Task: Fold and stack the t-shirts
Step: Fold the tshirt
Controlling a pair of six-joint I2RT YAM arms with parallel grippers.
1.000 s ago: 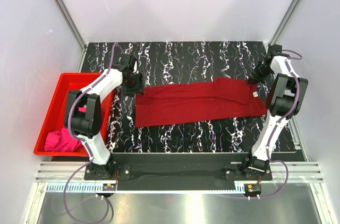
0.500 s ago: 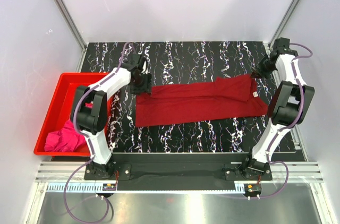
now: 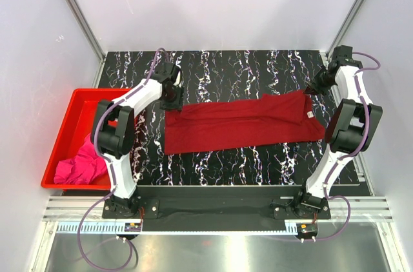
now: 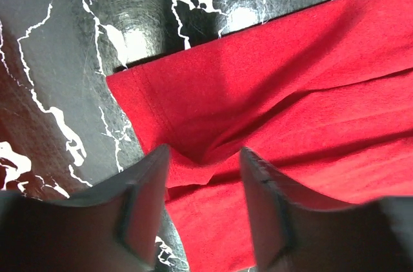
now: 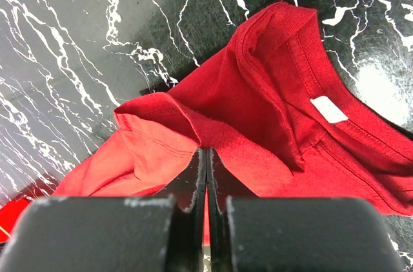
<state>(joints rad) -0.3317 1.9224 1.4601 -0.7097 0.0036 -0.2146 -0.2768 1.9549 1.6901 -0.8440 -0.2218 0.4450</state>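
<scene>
Two corners suit this limp crimson t-shirt (image 3: 239, 124): my right gripper (image 5: 206, 156) pinches one upper right, left gripper (image 4: 203, 156) gapes astride another.

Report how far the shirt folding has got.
Done: red shirt lies as a long folded strip. In hand: right gripper pinches its collar end; left gripper straddles the hem corner, open. Left: finish folding it, then the pink shirt, crumpled in the bin.
</scene>
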